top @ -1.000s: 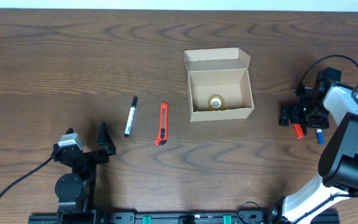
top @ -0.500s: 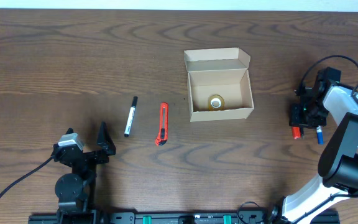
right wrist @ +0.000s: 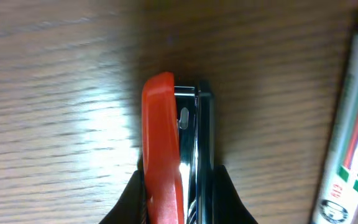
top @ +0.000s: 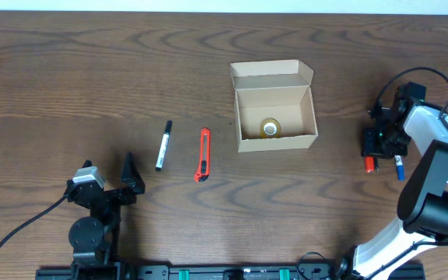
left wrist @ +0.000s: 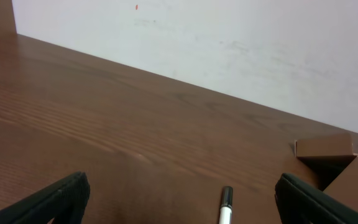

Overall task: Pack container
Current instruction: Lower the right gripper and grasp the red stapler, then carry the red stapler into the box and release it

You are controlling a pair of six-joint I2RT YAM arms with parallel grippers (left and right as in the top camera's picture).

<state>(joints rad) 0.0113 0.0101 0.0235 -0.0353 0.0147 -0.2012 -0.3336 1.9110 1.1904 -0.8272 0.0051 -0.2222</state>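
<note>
Container loc: on table, right of centre, toward far side; well apart from both arms.
Container look: small tan-brown cardboard box, plain sides, open. Hinged flap stood back along far edge. Tape roll lay inside by near wall; rest of floor bare.
Handling (est.): prob. v. light and thin-walled. Walls likely to flex or dent under a hard pinch. Could skid on smooth wood if nudged. Not fragile as such.
Where to grip (est.): over a side-wall rim, one finger in, one out, light squeeze. For closing, take flap's free edge and swing it toward near side. Avoid squeezing across whole box.
R gripper: clenched on red stapler, low over table at right side. Fingers sat either side of its body in wrist view. Lifted or not: couldn't tell.
L gripper: released, jaws wide, nothing between; parked near-left.
Loose items: black marker and red box cutter left of container. Blue-tipped marker just beside stapler.
Step (est.): stapler pickup; next would be a carry left to container.
</note>
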